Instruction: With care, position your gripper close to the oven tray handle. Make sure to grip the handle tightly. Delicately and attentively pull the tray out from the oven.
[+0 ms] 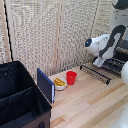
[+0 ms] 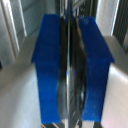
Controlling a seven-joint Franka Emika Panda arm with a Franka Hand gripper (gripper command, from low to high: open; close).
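My tool (image 1: 98, 62) looks clamped on the handle (image 1: 95, 73) with the tray (image 1: 111, 65) drawn partway out over the tabletop.

Black metal wire tray (image 1: 111, 65) on pale wooden table (image 1: 90, 102).

1. The oven (image 1: 122, 54) is cut off by the exterior view's right edge and mostly hidden behind the arm.
2. The gripper (image 1: 98, 62) has its fingertips too small to tell apart there.
3. The wrist view is blurred; what the blue pads (image 2: 49, 65) squeeze is unclear.
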